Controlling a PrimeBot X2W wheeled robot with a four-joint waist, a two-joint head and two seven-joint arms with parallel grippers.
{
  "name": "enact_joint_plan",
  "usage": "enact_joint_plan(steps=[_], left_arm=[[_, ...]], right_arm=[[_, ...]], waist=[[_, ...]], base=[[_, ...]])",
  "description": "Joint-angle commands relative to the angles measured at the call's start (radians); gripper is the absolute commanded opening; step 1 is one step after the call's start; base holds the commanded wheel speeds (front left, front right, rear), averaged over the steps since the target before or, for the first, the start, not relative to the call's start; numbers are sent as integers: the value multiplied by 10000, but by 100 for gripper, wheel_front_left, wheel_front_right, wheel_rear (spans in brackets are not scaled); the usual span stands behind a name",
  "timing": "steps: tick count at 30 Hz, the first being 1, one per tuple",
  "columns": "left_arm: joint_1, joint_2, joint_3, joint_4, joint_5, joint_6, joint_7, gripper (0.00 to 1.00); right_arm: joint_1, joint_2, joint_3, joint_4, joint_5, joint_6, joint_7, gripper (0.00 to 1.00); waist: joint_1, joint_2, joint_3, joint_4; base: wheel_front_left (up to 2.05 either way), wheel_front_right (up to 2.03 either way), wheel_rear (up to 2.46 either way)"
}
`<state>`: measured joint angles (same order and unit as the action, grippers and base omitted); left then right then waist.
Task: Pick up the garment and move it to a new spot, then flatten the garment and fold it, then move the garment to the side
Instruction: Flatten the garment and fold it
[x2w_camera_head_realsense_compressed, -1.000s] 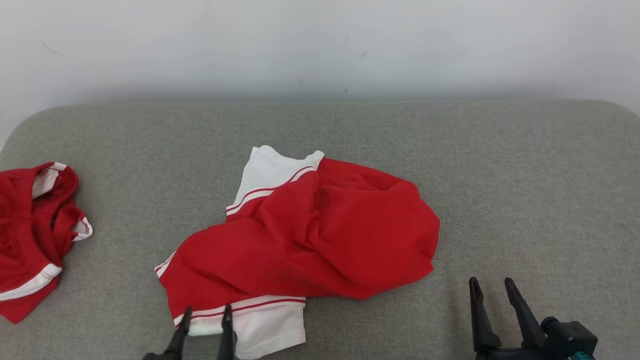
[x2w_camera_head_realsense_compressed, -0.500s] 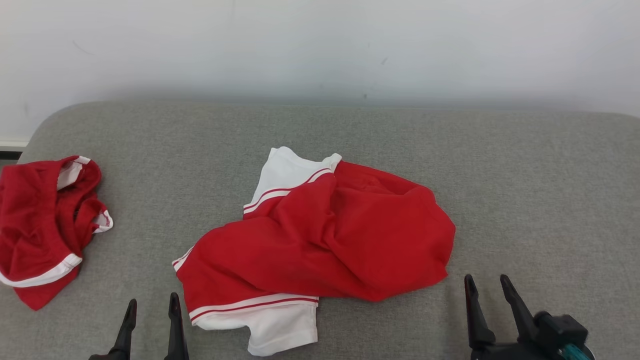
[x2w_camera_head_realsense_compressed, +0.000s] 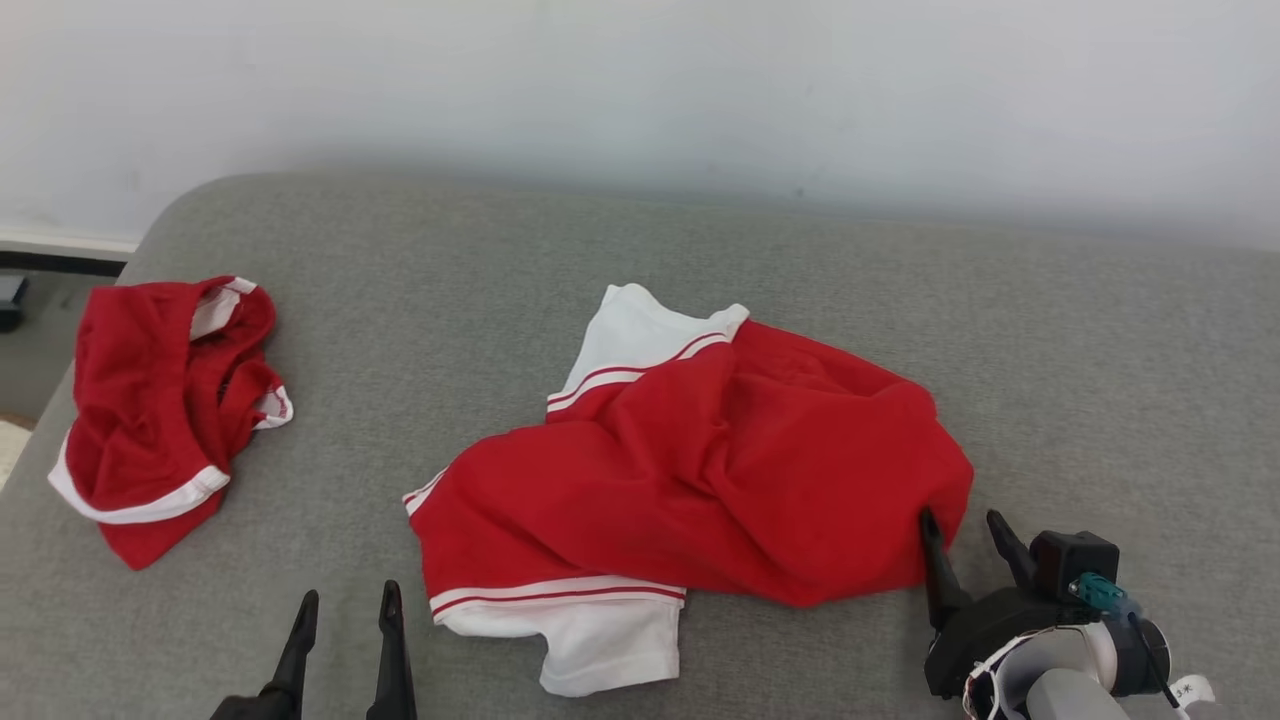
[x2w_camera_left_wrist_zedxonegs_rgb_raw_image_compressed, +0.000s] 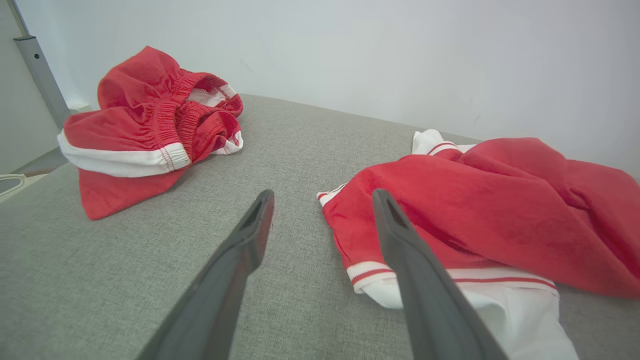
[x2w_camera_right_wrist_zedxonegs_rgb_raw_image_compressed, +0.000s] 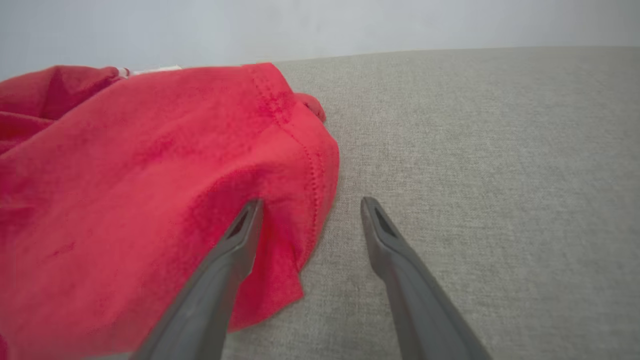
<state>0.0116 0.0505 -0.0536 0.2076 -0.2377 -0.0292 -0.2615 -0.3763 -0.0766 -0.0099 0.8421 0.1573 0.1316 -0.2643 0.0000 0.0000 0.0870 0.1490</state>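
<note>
The garment (x2w_camera_head_realsense_compressed: 700, 470), a crumpled red shirt with white, red-striped sleeves, lies in the middle of the grey cushion. My left gripper (x2w_camera_head_realsense_compressed: 350, 592) stands open at the lower left, just left of the shirt's near white sleeve (x2w_camera_left_wrist_zedxonegs_rgb_raw_image_compressed: 500, 310), with nothing between its fingers. At the garment's right edge my right gripper (x2w_camera_head_realsense_compressed: 960, 517) is open. In the right wrist view its left finger (x2w_camera_right_wrist_zedxonegs_rgb_raw_image_compressed: 235, 240) lies against the garment's red hem (x2w_camera_right_wrist_zedxonegs_rgb_raw_image_compressed: 310, 165) and its right finger stands over bare cushion. The left wrist view shows the garment (x2w_camera_left_wrist_zedxonegs_rgb_raw_image_compressed: 500, 200) to the right of my left gripper (x2w_camera_left_wrist_zedxonegs_rgb_raw_image_compressed: 323, 195).
A second red piece with white trim, bunched shorts (x2w_camera_head_realsense_compressed: 165, 410), lies at the cushion's far left. The grey cushion (x2w_camera_head_realsense_compressed: 1100, 350) runs back to a white wall (x2w_camera_head_realsense_compressed: 640, 90). Its rounded left edge drops to the floor (x2w_camera_head_realsense_compressed: 20, 330). A metal post (x2w_camera_left_wrist_zedxonegs_rgb_raw_image_compressed: 35, 65) stands by the wall.
The camera has turned left, shifting the picture right. My left gripper has come off the white sleeve to its left. My right gripper has closed in on the garment's right edge.
</note>
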Motion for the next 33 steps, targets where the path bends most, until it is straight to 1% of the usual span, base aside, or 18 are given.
enact_joint_plan(steps=[1,4,5,6,9,13,19,23,26,30,33], left_arm=[[-179,-2,-39,11,-63,19,-29,100],[-189,-3,-102,12,-94,43,-29,100],[-186,-1,-122,38,-104,58,-28,100],[-192,-1,-126,38,-97,70,-28,100],[-118,-2,-97,41,-105,106,-28,100],[120,-4,-72,82,-141,102,-28,100],[350,-1,-13,122,-177,116,-22,100],[473,-3,45,102,-200,128,-22,100],[508,-3,81,66,-246,161,-22,100],[481,0,108,68,-257,147,-22,100],[463,2,149,59,-286,138,-22,100]], right_arm=[[-201,-68,-54,442,-50,-19,-21,100],[-463,-40,-137,1116,192,-19,-20,100],[-572,-11,-122,1416,321,-19,-10,78],[-660,20,-99,1606,478,-19,-4,0],[-718,-63,6,1512,664,-19,-13,0],[-179,-198,82,717,755,-19,-20,0],[1141,-423,254,-1412,1060,-19,-20,0],[2095,-640,130,-2832,1293,-19,-23,0],[2867,-835,-90,-3775,1347,-19,-21,0],[3989,-984,-623,-4797,1443,-19,-21,0],[4810,-963,-951,-5553,1478,-19,79,0]], waist=[[0,0,93,283],[0,0,105,391],[0,0,102,428],[0,0,95,440],[0,0,1,410],[0,0,-247,257],[0,0,-567,-85],[0,0,-618,-329],[0,0,-604,-481],[0,0,-586,-590],[0,0,-562,-656]], base=[[0,0,0],[0,0,0],[0,0,0],[0,0,0],[0,0,0],[0,0,0],[0,0,0],[0,0,0],[0,0,0],[0,0,0],[0,0,0]])
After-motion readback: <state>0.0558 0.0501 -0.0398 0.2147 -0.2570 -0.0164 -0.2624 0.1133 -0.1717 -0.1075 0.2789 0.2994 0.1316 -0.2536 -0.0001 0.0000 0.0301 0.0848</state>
